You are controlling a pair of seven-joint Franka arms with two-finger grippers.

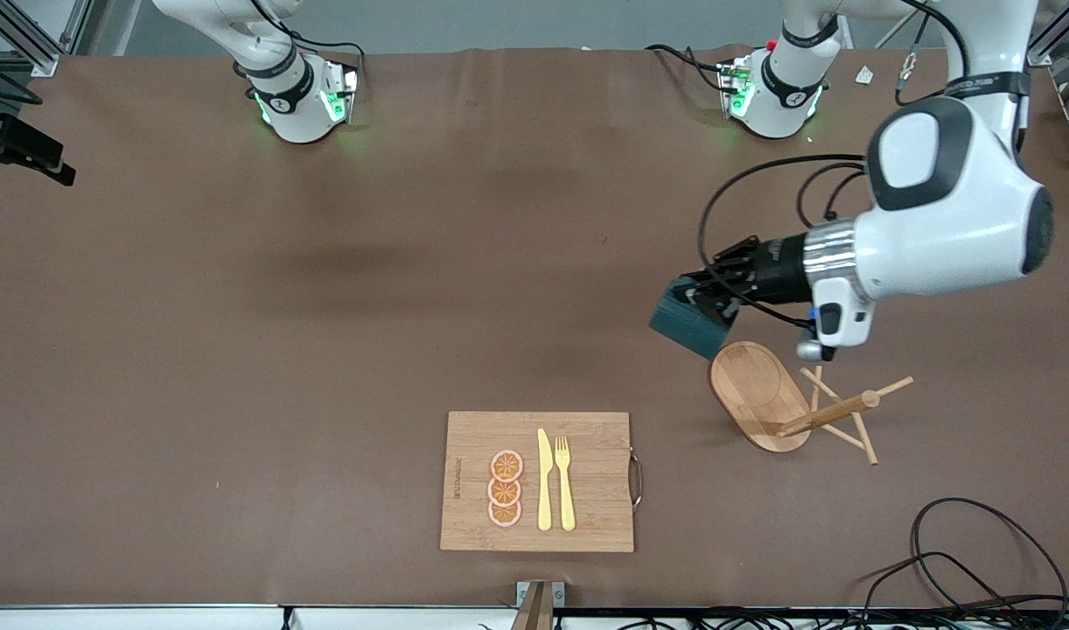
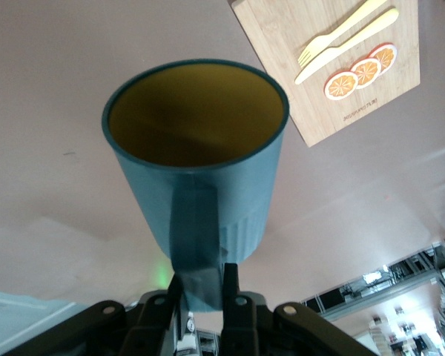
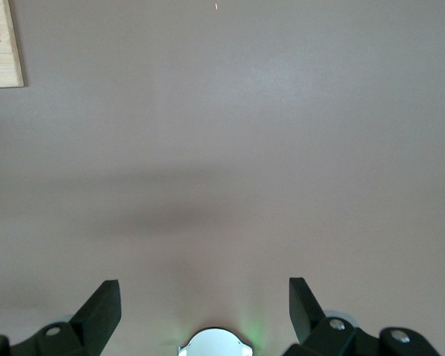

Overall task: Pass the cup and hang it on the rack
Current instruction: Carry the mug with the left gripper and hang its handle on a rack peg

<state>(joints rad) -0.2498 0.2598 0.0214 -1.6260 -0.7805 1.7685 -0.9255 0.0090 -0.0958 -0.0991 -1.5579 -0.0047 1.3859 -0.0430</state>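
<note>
The dark teal cup (image 1: 688,324) hangs in the air, tilted, over the table beside the rack. My left gripper (image 1: 705,293) is shut on its handle. In the left wrist view the cup (image 2: 196,148) shows its yellowish inside, and the left gripper (image 2: 202,278) pinches the handle between both fingers. The wooden rack (image 1: 758,394) stands upright, its oval base flat on the table and its post (image 1: 827,413) pointing up. My right gripper (image 3: 205,297) stands open over bare table, with nothing between its fingers; it shows at the left edge of the front view.
A bamboo cutting board (image 1: 587,490) with three orange slices, a yellow knife and a fork lies near the front edge. Its corner (image 3: 0,44) shows in the right wrist view. Loose black cables (image 1: 981,560) lie at the front corner near the rack.
</note>
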